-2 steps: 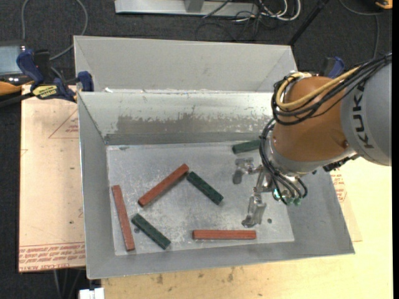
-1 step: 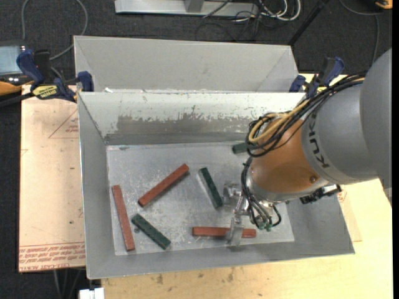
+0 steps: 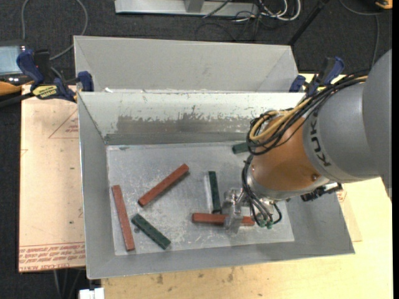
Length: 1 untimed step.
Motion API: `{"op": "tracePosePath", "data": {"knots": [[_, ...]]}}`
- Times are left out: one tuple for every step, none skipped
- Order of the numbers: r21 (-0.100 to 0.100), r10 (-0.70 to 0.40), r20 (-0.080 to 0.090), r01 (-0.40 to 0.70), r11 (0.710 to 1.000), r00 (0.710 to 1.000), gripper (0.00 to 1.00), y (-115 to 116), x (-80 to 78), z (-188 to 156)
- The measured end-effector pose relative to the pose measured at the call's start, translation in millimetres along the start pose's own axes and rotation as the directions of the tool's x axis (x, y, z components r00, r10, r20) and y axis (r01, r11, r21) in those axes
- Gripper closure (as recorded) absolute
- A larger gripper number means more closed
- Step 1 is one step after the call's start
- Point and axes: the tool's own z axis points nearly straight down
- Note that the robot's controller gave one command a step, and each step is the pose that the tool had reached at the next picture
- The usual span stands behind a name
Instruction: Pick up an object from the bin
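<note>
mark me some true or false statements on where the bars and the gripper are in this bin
1. The gripper is down at the short red-brown flat bar, toward the lower right of the bin as viewed. True.
2. A long red-brown flat bar lies along the left side of the grey metal bin. True.
3. The dark green flat bar at lower left lies across the diagonal red-brown bar. False: they lie apart.
4. The second dark green bar lies at the far left. False: it is right of the middle, close to the gripper.
</note>
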Motion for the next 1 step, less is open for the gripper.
{"op": "tracePosePath", "data": {"knots": [[0.001, -0.005, 0.002, 0.005, 1.0, 1.0, 1.0, -35.7, -16.1, -140.1]]}}
